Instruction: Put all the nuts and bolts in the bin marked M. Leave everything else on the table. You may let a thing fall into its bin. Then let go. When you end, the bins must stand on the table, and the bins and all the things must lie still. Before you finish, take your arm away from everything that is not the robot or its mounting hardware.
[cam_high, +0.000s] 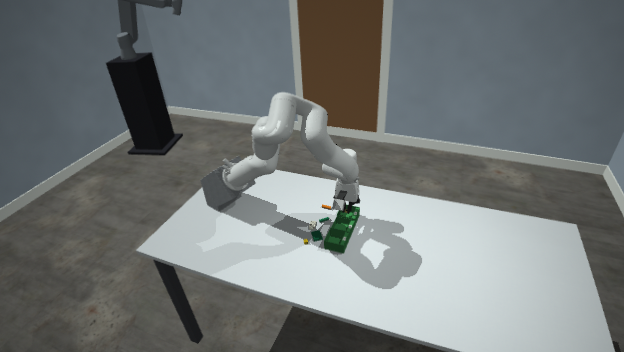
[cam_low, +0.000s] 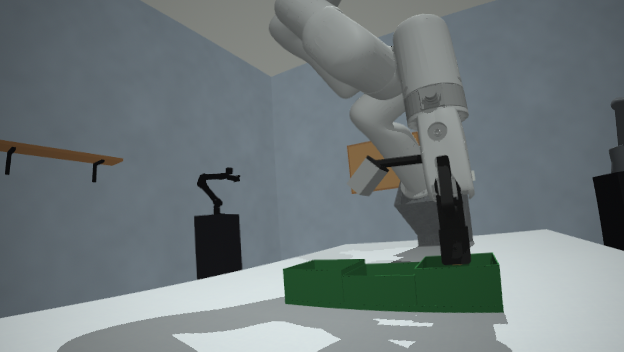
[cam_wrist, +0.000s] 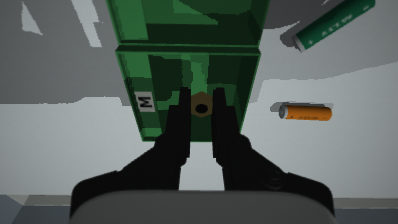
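My gripper (cam_wrist: 201, 102) (cam_low: 454, 259) (cam_high: 350, 204) is shut on a small brass hex nut (cam_wrist: 201, 107). It holds the nut over the open end compartment of the green bin row (cam_wrist: 145, 125) (cam_low: 380, 295) (cam_high: 341, 232), the one with a white label M (cam_wrist: 145, 101) on its wall. In the exterior view the fingertips reach down to the rim of that end compartment. The nut is hidden by the fingers in the top and exterior views.
An orange battery (cam_wrist: 306, 113) (cam_high: 326, 206) lies on the white table left of the bin. A green battery (cam_wrist: 332, 25) (cam_high: 324, 220) lies farther on. A white domino (cam_high: 312, 225), a green block (cam_high: 316, 235) and a small yellow piece (cam_high: 306, 241) lie left of the bins.
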